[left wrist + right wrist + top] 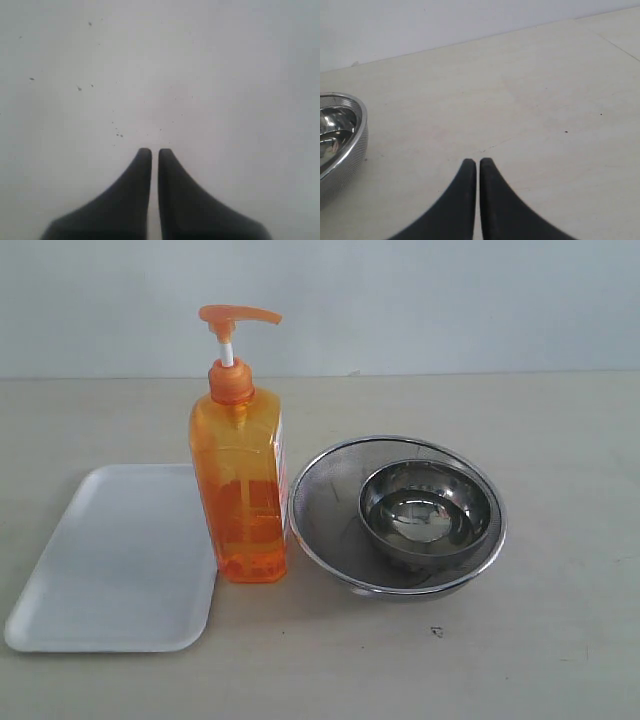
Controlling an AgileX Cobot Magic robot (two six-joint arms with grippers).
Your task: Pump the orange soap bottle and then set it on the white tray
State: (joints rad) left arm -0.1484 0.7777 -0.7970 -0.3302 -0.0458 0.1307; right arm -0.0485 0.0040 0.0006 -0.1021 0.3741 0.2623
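The orange soap bottle point(240, 490) stands upright, clear of both hands, just beside the white tray point(110, 560). It is probably light, slick, slightly yielding plastic: hold its flat sides low, press the pump head point(238, 318). Left hand point(155, 152) and right hand point(478, 162) are closed, empty.

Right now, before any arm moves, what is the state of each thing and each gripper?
orange soap bottle: upright on the table beside the white tray, pump head up.
white tray: flat on the table, bottle not on it.
strainer: upright, holds the steel bowl.
steel bowl: upright inside the strainer.
left gripper: shut, holding nothing.
right gripper: shut, holding nothing.
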